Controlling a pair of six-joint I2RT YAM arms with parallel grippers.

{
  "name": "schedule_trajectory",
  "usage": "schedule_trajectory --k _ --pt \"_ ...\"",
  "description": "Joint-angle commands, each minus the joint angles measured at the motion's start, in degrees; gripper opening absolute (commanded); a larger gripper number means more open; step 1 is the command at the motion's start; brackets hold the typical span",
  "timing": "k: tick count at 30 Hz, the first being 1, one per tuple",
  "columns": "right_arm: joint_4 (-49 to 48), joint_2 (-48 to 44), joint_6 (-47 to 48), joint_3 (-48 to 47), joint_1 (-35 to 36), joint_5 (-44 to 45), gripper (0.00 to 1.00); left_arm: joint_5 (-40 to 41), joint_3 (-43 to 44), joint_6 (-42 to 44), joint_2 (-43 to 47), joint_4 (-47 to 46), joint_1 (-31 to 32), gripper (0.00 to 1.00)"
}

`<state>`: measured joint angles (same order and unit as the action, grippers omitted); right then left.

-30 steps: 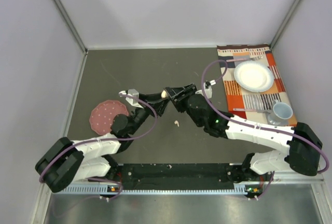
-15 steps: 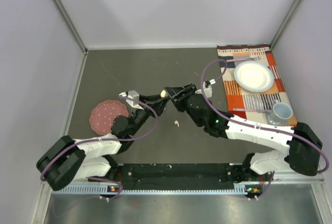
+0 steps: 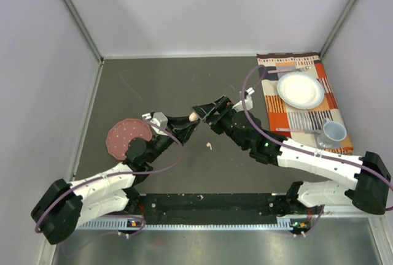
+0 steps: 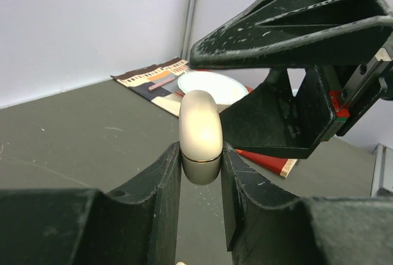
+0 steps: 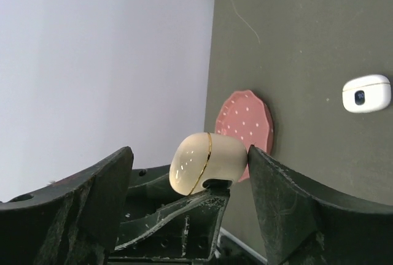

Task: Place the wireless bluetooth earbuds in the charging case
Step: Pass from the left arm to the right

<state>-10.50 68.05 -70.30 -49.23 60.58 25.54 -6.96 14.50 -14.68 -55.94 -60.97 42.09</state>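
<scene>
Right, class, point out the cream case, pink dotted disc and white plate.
cream case (image 4: pixel 200 130), left wrist view, rounded front.
pink dotted disc (image 3: pixel 123 133), top view, left half.
white plate (image 3: pixel 300 89), top view, centre.

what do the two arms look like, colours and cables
Both the left arm and right arm have white link shells with black joints and black wedge-shaped jaws, scuffed with pale speckles. A purple cable loops along each arm.

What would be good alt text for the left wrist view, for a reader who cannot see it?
The left gripper pinches a cream charging case upright in its jaws. The right gripper stands open close beyond it.
</scene>
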Motion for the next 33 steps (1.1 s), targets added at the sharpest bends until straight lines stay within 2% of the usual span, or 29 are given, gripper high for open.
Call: schedule_trajectory --k 1,4,13,16,17,19,21,23,29,33 --pt "3.55 -0.82 2.45 -3.76 -0.72 -6.28 0.74 -5.68 3.25 4.83 2.77 6.91 -0.16 0.09" --pt "5.05 -0.38 2.01 -4.64 -1.34 -10.41 0.73 -6.66 3.60 5.36 3.73 7.88 -0.25 0.09" --pt "5.49 -3.18 0.26 -2.71 -1.95 -12.09 0.54 -6.57 3.51 6.59 5.23 9.90 -0.16 0.08" --pt "4.79 -4.85 -0.53 -1.14 -1.95 -11.39 0.44 -6.05 3.60 7.12 5.58 10.61 -0.25 0.08" --pt "4.70 -5.12 -0.62 -0.95 -1.95 -10.78 0.37 -5.87 3.60 7.21 5.58 10.70 -0.25 0.08" --pt "4.44 -5.82 -1.06 -0.52 -1.95 -10.51 0.31 -4.47 3.43 7.03 5.58 10.78 -0.25 0.09" --pt "4.18 -6.00 -1.33 -0.60 -2.04 -10.42 0.21 -3.94 3.08 6.77 5.58 9.91 -0.25 0.11" --pt "3.74 -6.00 -1.94 -0.51 -1.95 -10.51 0.16 -3.41 2.73 5.80 5.67 8.34 -0.34 0.16" --pt "2.95 -5.39 -5.02 -0.51 -2.04 -10.69 0.11 -3.32 1.76 3.96 4.09 4.55 -0.25 0.33" --pt "1.28 -5.21 -7.30 0.28 -2.04 -10.86 0.09 -3.67 1.49 3.16 2.68 1.56 -0.25 0.39"
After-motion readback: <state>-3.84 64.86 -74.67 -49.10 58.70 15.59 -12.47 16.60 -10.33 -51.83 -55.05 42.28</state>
